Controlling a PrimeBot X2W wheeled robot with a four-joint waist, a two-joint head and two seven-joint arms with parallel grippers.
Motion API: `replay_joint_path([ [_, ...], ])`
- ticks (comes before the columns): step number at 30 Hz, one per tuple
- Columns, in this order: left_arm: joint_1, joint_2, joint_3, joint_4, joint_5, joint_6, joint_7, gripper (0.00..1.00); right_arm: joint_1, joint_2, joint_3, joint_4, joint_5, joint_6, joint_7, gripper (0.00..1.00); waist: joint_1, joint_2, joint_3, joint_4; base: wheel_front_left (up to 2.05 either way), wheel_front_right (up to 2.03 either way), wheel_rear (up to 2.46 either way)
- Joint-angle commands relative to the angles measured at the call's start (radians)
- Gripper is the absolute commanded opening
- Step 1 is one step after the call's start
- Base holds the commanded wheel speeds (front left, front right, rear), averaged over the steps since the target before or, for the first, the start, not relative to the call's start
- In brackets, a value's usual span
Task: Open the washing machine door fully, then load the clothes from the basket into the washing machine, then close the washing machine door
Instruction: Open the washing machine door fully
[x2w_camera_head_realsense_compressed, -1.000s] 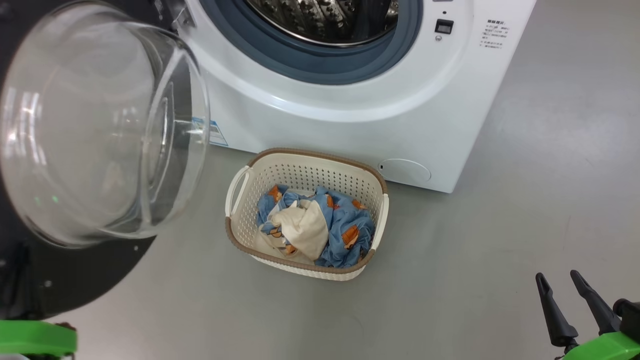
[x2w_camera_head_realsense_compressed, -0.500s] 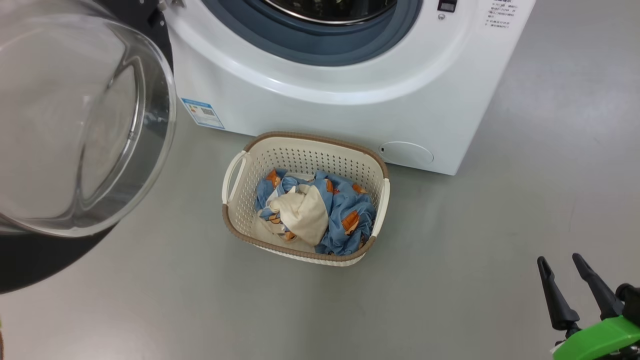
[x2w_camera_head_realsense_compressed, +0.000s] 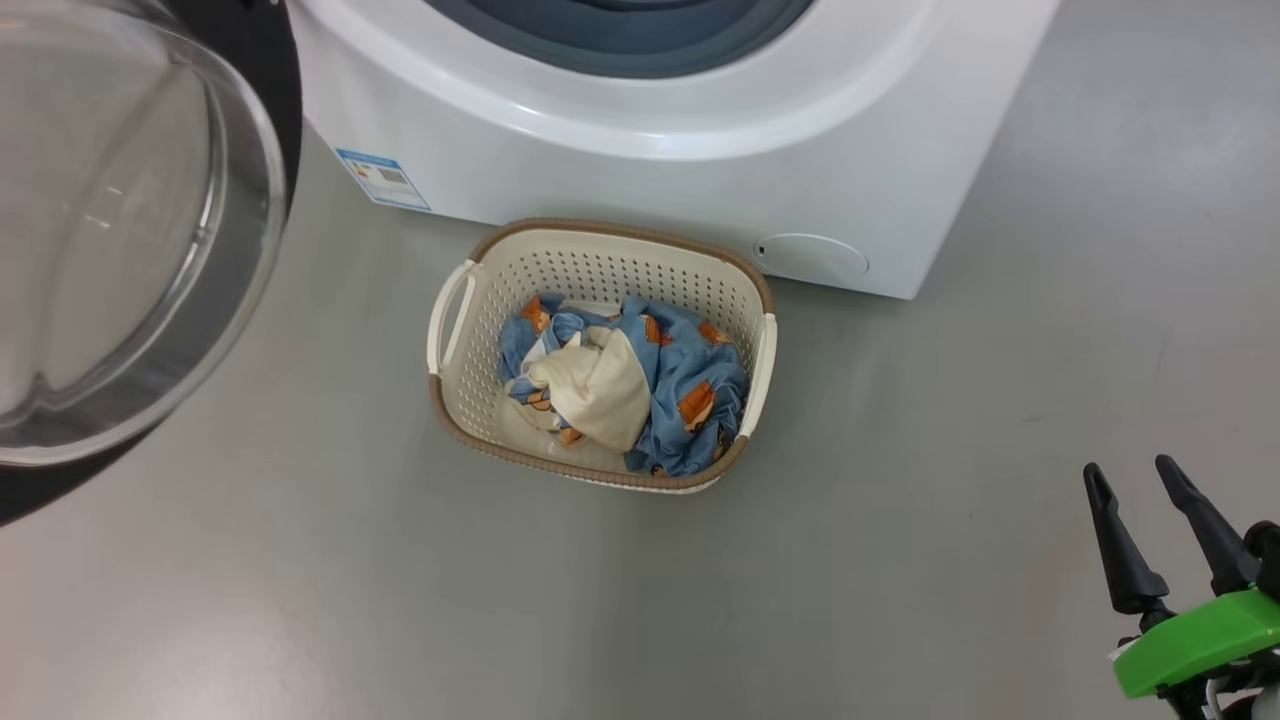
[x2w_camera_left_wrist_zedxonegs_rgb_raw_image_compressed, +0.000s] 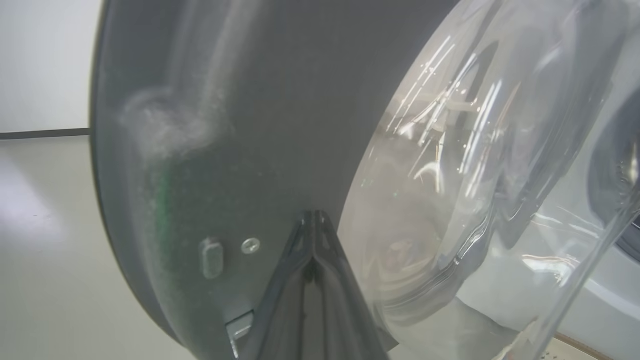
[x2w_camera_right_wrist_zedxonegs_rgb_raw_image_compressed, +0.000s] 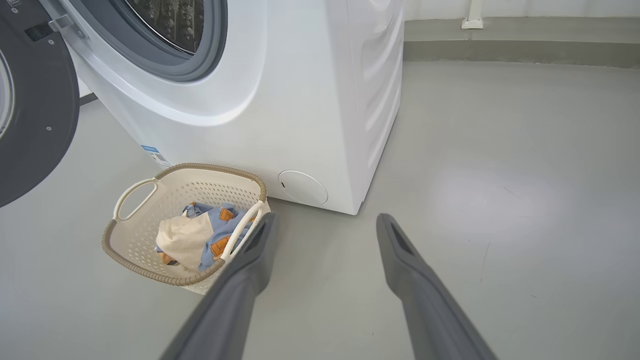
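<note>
Door (x2w_camera_head_realsense_compressed: 120, 230) is seen open at upper left, clenched left gripper (x2w_camera_left_wrist_zedxonegs_rgb_raw_image_compressed: 314, 220) close by its rim; it should be pushed fully wide before clothes (x2w_camera_head_realsense_compressed: 690, 380) in the centre basket (x2w_camera_head_realsense_compressed: 600, 270) are reached by the spread right gripper (x2w_camera_head_realsense_compressed: 1128, 466).

My left gripper (x2w_camera_left_wrist_zedxonegs_rgb_raw_image_compressed: 314, 216) is pinched tight at the washing machine door (x2w_camera_left_wrist_zedxonegs_rgb_raw_image_compressed: 200, 150); my right gripper (x2w_camera_head_realsense_compressed: 1128, 466) hangs spread wide, well to its right.

the grey floor (x2w_camera_head_realsense_compressed: 900, 560) is occupied by the washing machine (x2w_camera_head_realsense_compressed: 620, 170), with the basket (x2w_camera_head_realsense_compressed: 480, 400) set just before it.
</note>
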Motion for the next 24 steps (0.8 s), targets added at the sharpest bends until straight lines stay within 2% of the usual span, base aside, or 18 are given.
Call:
replay_joint_path([
  [1,-0.039,0.090,0.047,-0.009,0.010,-0.001,-0.006,0.00,-0.011,-0.022,0.023,-0.024,-0.015,0.003,-0.012,1.00,-0.0001,0.0000,0.015,-0.007,0.00,0.00,0.00],
  [9,-0.120,0.137,0.142,0.093,-0.010,-0.009,-0.006,0.00,-0.035,-0.027,0.030,-0.029,-0.020,0.003,-0.012,1.00,-0.0001,0.0000,0.055,-0.027,0.00,0.00,0.00],
  [18,-0.157,0.179,0.147,0.158,-0.032,-0.010,-0.006,0.00,-0.054,-0.027,0.040,-0.027,-0.024,0.003,-0.012,1.00,-0.0001,0.0000,0.075,-0.040,0.00,0.00,0.00],
  [24,-0.156,0.181,0.136,0.166,-0.039,-0.010,-0.006,0.00,-0.059,-0.023,0.046,-0.021,-0.025,0.003,-0.012,1.00,-0.0001,0.0000,0.066,-0.043,0.00,0.00,0.00],
])
